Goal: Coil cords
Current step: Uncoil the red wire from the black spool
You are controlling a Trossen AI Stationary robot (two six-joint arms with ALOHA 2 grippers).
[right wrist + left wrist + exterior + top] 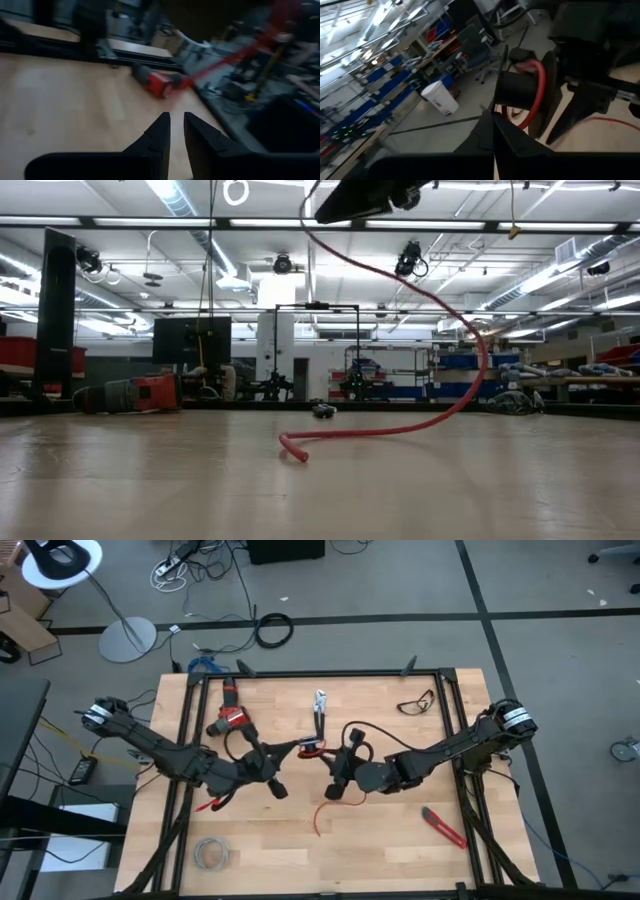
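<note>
Two arms nose to nose mid-table (300,860), black frame rails on the sides, lots of bare wood on the near-edge side of the grippers. Left gripper (493,117) clenched tight, can't tell on what. Right gripper (177,120) a narrow crack apart, nothing in the gap. One red drill (230,718) beyond the left gripper. One red cord (292,444) dropping from the grippers in a loose arc, free end lying on the wood below them. One grey wire coil (210,853), one box cutter (443,827), one pair of glasses (415,702), all well apart from both.

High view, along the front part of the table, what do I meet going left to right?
Pale grey wire coil → loose end of the red wire → red-handled utility knife.
</note>
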